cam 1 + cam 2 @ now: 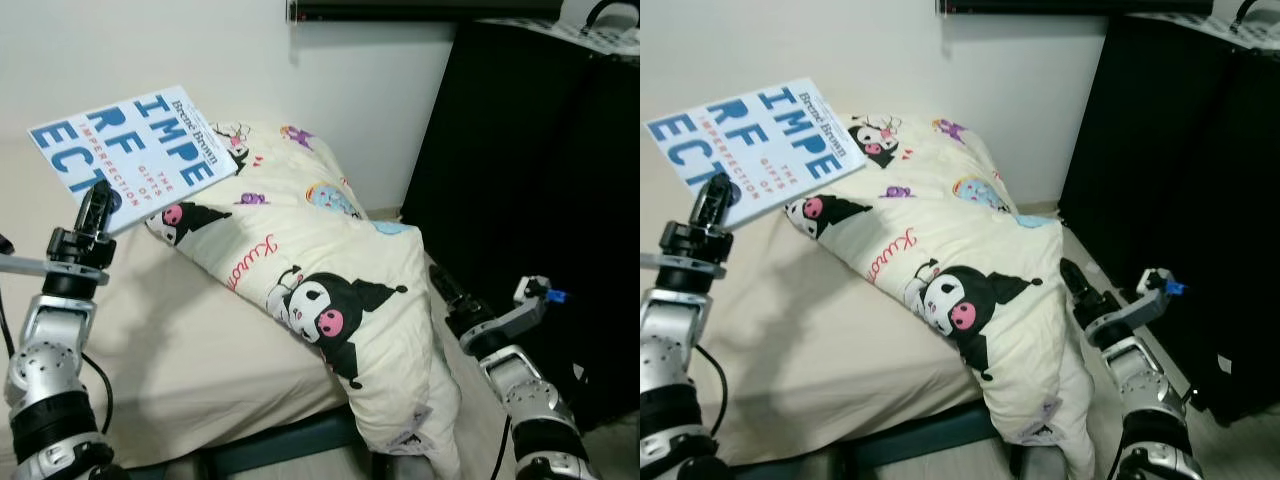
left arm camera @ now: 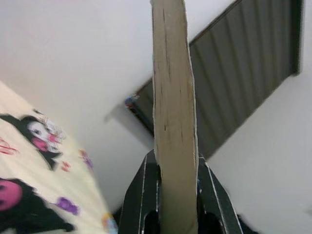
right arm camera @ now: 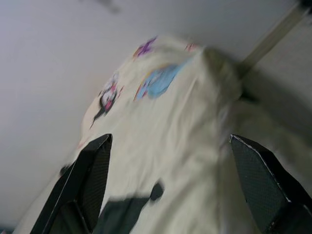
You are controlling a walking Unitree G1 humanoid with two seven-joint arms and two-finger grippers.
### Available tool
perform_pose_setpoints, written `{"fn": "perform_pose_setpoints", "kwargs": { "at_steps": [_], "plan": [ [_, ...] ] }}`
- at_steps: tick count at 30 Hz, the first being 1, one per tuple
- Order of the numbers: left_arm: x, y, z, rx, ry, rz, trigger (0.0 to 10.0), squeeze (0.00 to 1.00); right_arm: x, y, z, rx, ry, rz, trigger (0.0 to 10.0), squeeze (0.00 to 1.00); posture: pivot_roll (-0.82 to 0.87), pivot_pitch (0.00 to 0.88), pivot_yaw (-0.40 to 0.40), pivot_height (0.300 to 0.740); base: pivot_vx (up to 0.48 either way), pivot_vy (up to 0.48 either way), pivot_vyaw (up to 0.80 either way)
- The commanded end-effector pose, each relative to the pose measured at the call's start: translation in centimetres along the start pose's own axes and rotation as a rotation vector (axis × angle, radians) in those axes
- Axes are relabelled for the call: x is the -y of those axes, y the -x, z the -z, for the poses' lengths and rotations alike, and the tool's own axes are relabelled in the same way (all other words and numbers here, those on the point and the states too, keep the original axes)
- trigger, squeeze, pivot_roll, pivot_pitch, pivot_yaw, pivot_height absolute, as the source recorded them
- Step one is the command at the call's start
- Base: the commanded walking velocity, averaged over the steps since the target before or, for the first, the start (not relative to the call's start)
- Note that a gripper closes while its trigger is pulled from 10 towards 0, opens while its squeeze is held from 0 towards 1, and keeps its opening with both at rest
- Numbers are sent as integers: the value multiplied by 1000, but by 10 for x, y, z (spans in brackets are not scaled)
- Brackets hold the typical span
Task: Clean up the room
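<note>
My left gripper [image 1: 97, 203] is raised above the bed's left side and is shut on a white book [image 1: 132, 150] with large blue letters on its cover. The wrist view looks along the book's page edge [image 2: 174, 117], which stands clamped between the two black fingers [image 2: 139, 192]. A crumpled cream blanket [image 1: 320, 270] printed with cartoon figures lies over the bed and hangs off its right corner. My right gripper [image 1: 440, 285] is open, low at the blanket's right edge, with its fingers [image 3: 85, 180] spread wide and the blanket [image 3: 175, 131] between them in its wrist view.
The bed [image 1: 190, 340] has a pale sheet and a dark frame at its front edge. A tall black cabinet [image 1: 540, 190] stands close on the right, behind my right arm. A white wall [image 1: 200, 50] runs behind the bed.
</note>
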State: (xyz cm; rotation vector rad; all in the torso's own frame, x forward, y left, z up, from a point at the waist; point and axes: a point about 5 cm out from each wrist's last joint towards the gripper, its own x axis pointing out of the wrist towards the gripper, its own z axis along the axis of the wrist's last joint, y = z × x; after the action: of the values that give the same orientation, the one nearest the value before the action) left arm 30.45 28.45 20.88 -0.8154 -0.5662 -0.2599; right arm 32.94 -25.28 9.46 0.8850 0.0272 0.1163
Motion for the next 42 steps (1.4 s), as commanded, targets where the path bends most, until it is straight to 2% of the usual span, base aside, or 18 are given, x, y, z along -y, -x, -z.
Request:
{"fn": "perform_pose_setpoints", "kwargs": {
  "at_steps": [1,5,11,13,19,25,26,27,28,34,42],
  "plan": [
    [4,-1,-7,-1,-55,5,10000,0,1,-1,-5,23,15,26,10000,0,85,38,-66,477,0,0,0],
    [6,4,-12,-13,-131,-43,10000,0,1,-8,-2,-3,30,60,10000,0,110,51,-70,477,0,0,0],
    [9,4,-20,-14,-190,-54,10000,0,-2,-13,19,-128,66,68,10000,0,130,61,-79,477,0,0,0],
    [13,3,-20,-23,-208,-42,10000,0,1,-13,26,-169,79,108,10000,0,127,60,-80,477,0,0,0],
    [23,0,-15,-34,-222,-14,10000,0,8,-12,26,-180,95,227,10000,0,120,61,-85,477,0,0,0],
    [26,-3,-13,-36,-223,-13,10000,0,7,-15,21,-172,116,231,10000,0,113,61,-89,477,0,0,0],
    [26,-4,-12,-38,-222,-13,10000,0,5,-17,20,-173,120,213,6431,0,109,60,-88,477,0,0,0],
    [26,-4,-12,-38,-222,-13,10000,0,5,-17,20,-173,120,213,6431,0,109,60,-88,477,0,0,0],
    [26,-4,-11,-40,-220,-11,10000,0,2,-18,21,-179,125,190,0,0,108,59,-88,477,0,0,0],
    [34,-9,-5,-49,-224,10,10000,0,-4,-20,27,-232,158,131,0,0,103,65,-92,477,0,0,0],
    [42,-16,-8,-23,-221,28,10000,0,-2,-19,25,-262,181,148,0,0,87,63,-91,477,0,0,0]
  ]
}}
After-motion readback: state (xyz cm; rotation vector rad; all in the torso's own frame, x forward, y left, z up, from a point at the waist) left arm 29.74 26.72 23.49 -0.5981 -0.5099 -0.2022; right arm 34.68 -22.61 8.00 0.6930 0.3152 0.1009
